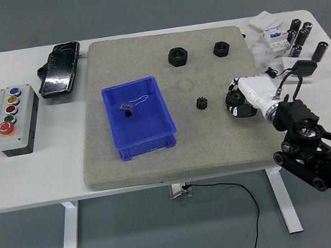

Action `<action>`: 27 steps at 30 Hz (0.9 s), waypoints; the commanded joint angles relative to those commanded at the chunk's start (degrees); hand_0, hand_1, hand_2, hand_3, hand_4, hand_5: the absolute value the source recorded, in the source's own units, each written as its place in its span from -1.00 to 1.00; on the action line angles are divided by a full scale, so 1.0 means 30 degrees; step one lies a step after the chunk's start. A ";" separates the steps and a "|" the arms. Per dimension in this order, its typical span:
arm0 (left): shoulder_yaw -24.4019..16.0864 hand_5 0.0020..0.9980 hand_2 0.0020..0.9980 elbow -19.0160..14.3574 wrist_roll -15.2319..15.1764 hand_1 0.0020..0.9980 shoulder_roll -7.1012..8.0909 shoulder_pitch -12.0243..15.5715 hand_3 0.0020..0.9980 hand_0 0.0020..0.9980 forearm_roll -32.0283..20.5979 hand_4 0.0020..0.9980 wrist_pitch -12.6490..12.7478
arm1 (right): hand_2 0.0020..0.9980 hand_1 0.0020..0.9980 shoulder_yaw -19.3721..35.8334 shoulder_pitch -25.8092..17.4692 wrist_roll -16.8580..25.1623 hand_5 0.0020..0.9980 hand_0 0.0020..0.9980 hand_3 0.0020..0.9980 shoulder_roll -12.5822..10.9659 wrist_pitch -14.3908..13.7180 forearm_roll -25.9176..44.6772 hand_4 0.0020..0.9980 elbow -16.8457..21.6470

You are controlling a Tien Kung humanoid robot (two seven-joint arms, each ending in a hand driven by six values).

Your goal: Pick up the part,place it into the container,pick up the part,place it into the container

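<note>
1. Reaching from the right, the right hand [240,101] hovered near the gear [200,102]; its fingers held another, larger gear.
2. A clumsy approach might knock the gear aside (the bin [139,117] sat left).

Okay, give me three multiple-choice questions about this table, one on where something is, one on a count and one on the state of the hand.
1. Where does the small black gear lie?
A. in the bin
B. on the mat, right of the bin
C. on the button box

2. How many large black nuts sit at the mat's far edge?
A. one
B. two
C. four

3. The right hand is:
A. beside the gear, holding a larger gear
B. over the bin
C. off the table

Answers: B, it rests on the grey mat between the blue bin and the hand; B, two nuts show; A, it grips a larger gear.
</note>
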 joint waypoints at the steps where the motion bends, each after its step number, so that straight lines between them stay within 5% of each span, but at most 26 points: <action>1: 0.0003 -0.38 0.18 0.0000 0.0003 0.31 0.0001 0.0004 0.26 0.35 -0.0007 0.40 0.0001 | 0.03 0.22 -0.0033 0.0030 -0.0011 -0.97 -0.23 0.38 0.0009 -0.0025 -0.0042 -0.22 0.0195; 14: -0.0191 -0.38 0.18 0.0000 0.0052 0.31 0.0024 -0.0021 0.26 0.35 0.0212 0.40 -0.0009 | 0.03 0.21 -0.2671 0.1803 -0.0353 -0.91 -0.24 0.38 0.1261 -0.0205 -0.1092 -0.23 0.3521; 15: -0.0202 -0.38 0.18 0.0000 0.0045 0.31 0.0029 -0.0040 0.26 0.35 0.0225 0.40 -0.0012 | 0.12 0.21 -0.2986 0.1954 -0.0413 -0.73 -0.25 0.37 0.1358 -0.0185 -0.1279 -0.17 0.3702; 20: -0.0288 -0.38 0.18 0.0000 0.0043 0.31 0.0022 -0.0103 0.26 0.35 0.0344 0.40 -0.0031 | 0.12 0.21 -0.4344 0.2593 -0.0609 -0.73 -0.25 0.37 0.2061 -0.0049 -0.1888 -0.17 0.4009; 21: -0.0301 -0.37 0.18 0.0000 0.0050 0.31 0.0024 -0.0104 0.26 0.35 0.0369 0.40 -0.0034 | 0.28 0.25 -0.4534 0.2681 -0.0625 -0.43 -0.19 0.38 0.2194 -0.0047 -0.1922 0.17 0.3979; 26: -0.0364 -0.37 0.18 0.0000 0.0081 0.31 0.0059 -0.0089 0.26 0.35 0.0456 0.40 -0.0033 | 0.28 0.25 -0.5132 0.2896 -0.0641 -0.43 -0.19 0.38 0.2511 -0.0285 -0.1898 0.17 0.3681; 27: -0.0371 -0.38 0.18 0.0000 0.0081 0.31 0.0061 -0.0086 0.26 0.35 0.0470 0.40 -0.0034 | 0.43 0.39 -0.5232 0.2907 -0.0652 -0.37 0.00 0.48 0.2551 -0.0309 -0.1866 0.28 0.3565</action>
